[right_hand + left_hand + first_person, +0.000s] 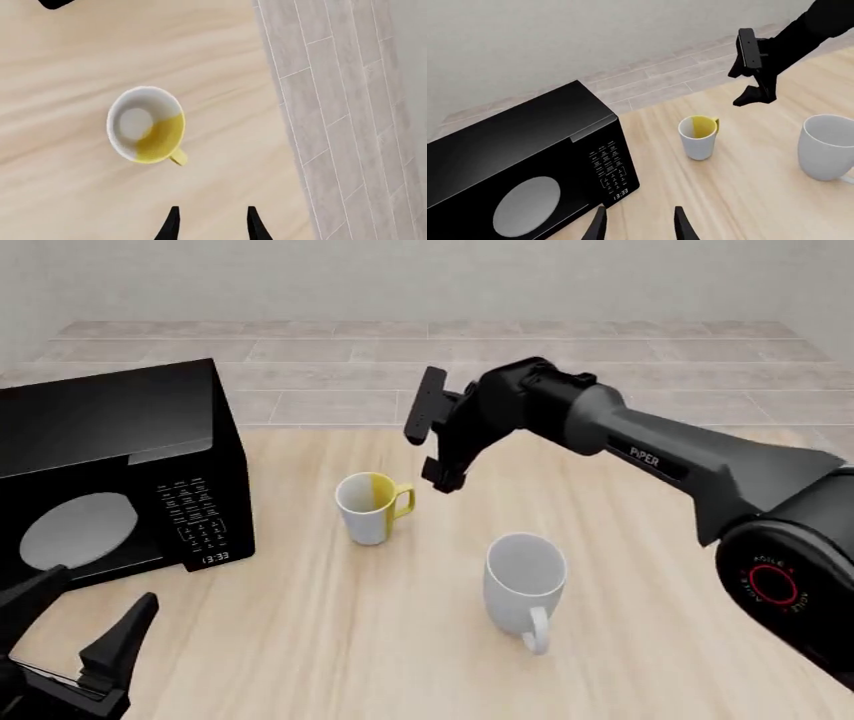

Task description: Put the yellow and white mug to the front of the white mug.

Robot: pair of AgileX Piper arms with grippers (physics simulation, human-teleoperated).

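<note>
Near the middle of the table (pixel 641 570), the yellow and white mug (pixel 367 508) stands upright, its yellow handle turned right, well apart from the white mug (pixel 523 585), which sits nearer and further right. A black microwave (pixel 114 470) occupies the far left. The right gripper (pixel 434 445) hangs in the air just far-right of the small mug, fingers spread and holding nothing. The left gripper (pixel 80 635) rests low at the near left, also released and empty.

My judgement is that the approach for the grasp is the step in hand. To do it well, the right gripper should come down over the rim on the handle-free side, or straddle the wall so one finger goes inside. It should close squarely and lift straight, so the mug does not tip before being carried round to the near side of the white mug.

Looking down from the right wrist, the small mug's pale inside and the yellow patch running down one side of it are plain, which the front view barely shows. That wrist view misses the white mug altogether. The left wrist view catches both mugs and the microwave's keypad.
</note>
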